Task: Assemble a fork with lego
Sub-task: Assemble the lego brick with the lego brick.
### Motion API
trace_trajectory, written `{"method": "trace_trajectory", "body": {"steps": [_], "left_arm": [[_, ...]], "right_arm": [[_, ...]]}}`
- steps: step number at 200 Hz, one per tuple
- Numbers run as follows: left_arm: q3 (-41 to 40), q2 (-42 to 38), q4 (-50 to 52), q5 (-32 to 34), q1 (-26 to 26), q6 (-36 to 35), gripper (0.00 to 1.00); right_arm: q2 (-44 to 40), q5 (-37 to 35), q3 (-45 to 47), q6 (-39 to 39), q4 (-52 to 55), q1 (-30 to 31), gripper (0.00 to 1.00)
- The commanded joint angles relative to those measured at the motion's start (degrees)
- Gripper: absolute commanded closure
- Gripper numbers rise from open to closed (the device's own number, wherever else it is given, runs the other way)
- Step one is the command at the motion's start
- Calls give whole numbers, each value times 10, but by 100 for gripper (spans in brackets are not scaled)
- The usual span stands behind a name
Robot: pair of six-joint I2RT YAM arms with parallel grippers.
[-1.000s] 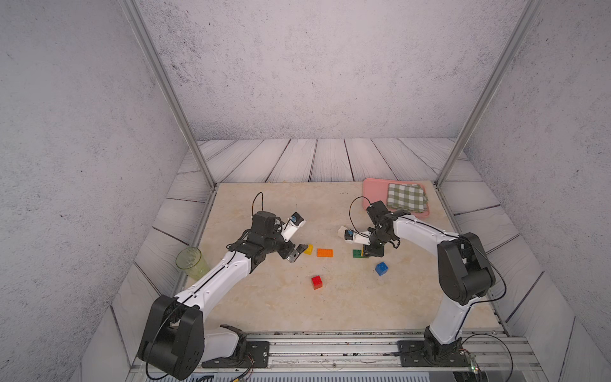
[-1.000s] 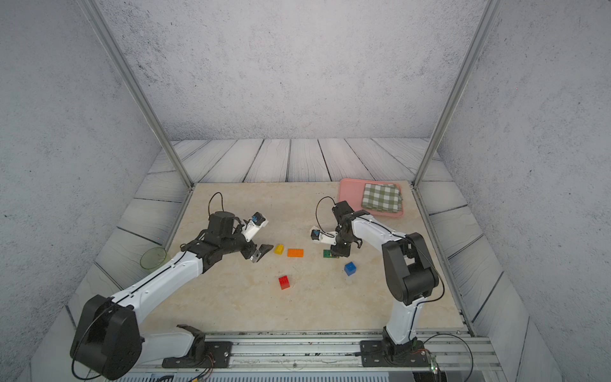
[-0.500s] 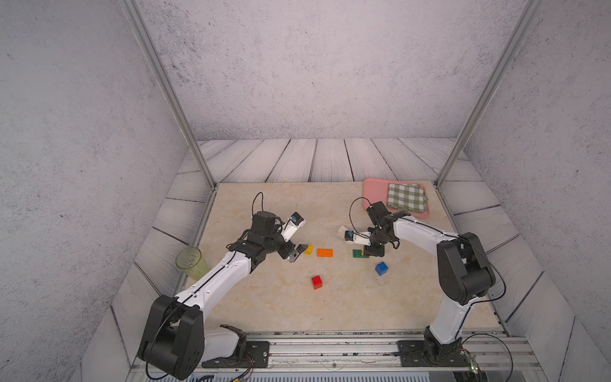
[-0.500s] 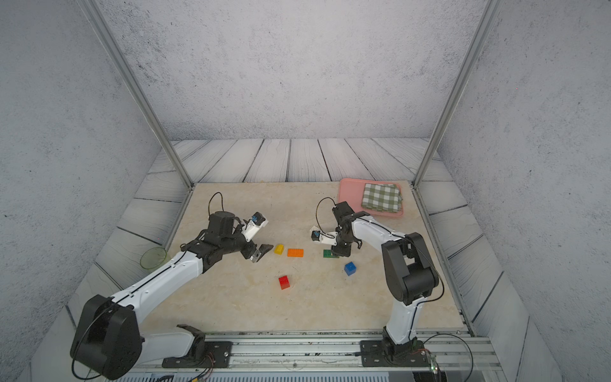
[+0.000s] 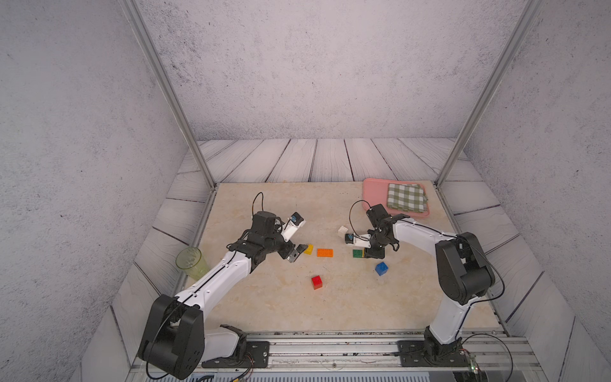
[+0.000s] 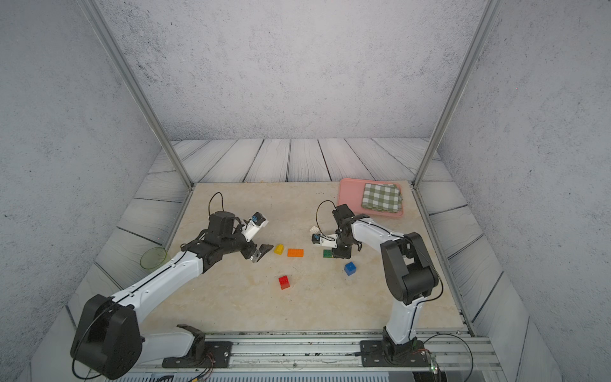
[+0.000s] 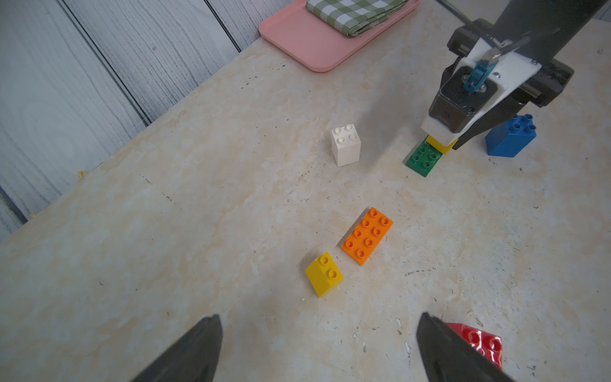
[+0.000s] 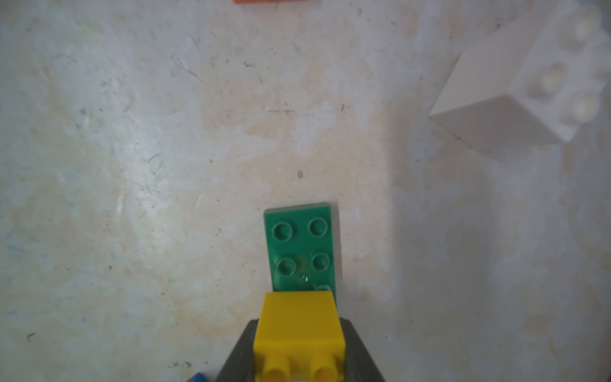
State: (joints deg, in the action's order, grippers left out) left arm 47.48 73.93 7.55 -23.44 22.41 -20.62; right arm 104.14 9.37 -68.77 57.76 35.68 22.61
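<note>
— Jaws first: left pair wide and empty; right pair gripping.
— Where?
— Middle of the beige marbled surface [image 5: 264, 307]. There the green flat studded plastic plate [image 8: 302, 244] lies long axis left-right, just below the right pair. The small yellow sloped brick [image 8: 299, 325] they grip covers its right end.
— Seated?
— Cannot tell. Right wrist view shows four free green studs; top views almost hide the yellow.

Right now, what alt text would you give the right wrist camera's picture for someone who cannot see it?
The right gripper holds a yellow brick over one end of a flat green brick lying on a scuffed beige table; whether they touch is unclear. A white brick stands apart from them, blurred.
</note>
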Motion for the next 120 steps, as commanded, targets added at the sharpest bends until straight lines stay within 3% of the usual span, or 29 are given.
{"method": "trace_trajectory", "body": {"steps": [1, 120], "left_arm": [[-6, 1, 2, 3, 4, -7, 2], [-6, 5, 3, 6, 4, -12, 2]], "right_arm": [[23, -9, 1, 6, -4, 3, 100], [64, -31, 5, 31, -6, 11, 100]]}}
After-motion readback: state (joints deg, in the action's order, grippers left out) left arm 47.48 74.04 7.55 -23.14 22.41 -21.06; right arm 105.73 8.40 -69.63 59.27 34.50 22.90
